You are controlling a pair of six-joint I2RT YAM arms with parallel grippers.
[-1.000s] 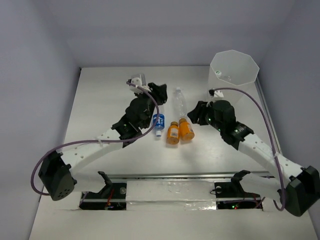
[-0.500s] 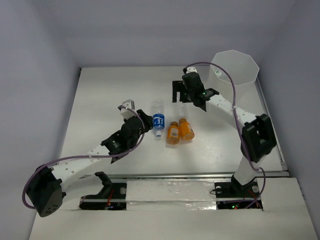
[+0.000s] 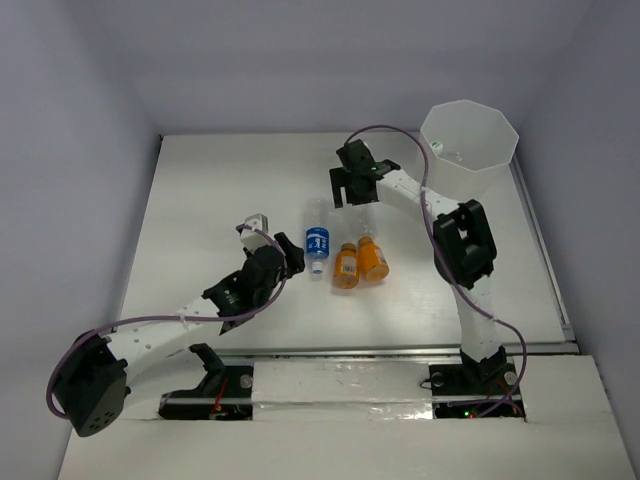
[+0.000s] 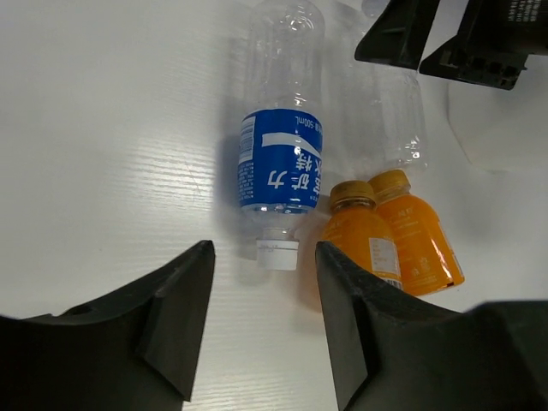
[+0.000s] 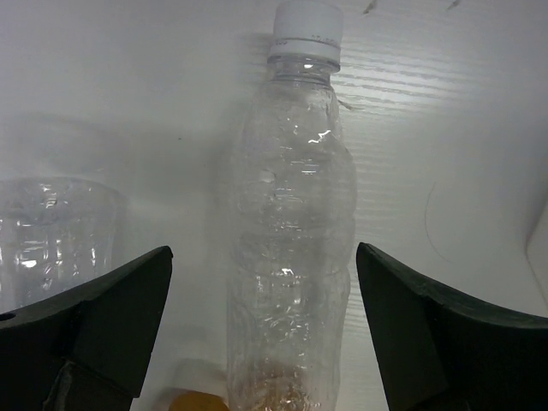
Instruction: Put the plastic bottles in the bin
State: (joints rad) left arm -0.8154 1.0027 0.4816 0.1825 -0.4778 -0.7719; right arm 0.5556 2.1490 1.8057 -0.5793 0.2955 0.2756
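A blue-labelled bottle (image 3: 317,238) lies on the table with its white cap toward me, also in the left wrist view (image 4: 281,171). My left gripper (image 3: 293,256) is open and empty just short of its cap (image 4: 277,254). Two orange bottles (image 3: 346,265) (image 3: 373,258) lie side by side to its right. A plain clear bottle (image 5: 291,248) lies behind them, cap away. My right gripper (image 3: 352,192) is open above it, a finger on each side, not touching. The tall translucent bin (image 3: 468,140) stands at the back right.
The table's right edge runs beside the bin. The base of the blue-labelled bottle (image 5: 51,231) lies just left of my right gripper's left finger. My right gripper's fingers (image 4: 402,34) show at the top of the left wrist view.
My right arm has swung from right of the orange bottles to above the plain clear bottle. My left gripper has drawn back from over the blue-labelled bottle to near its cap.
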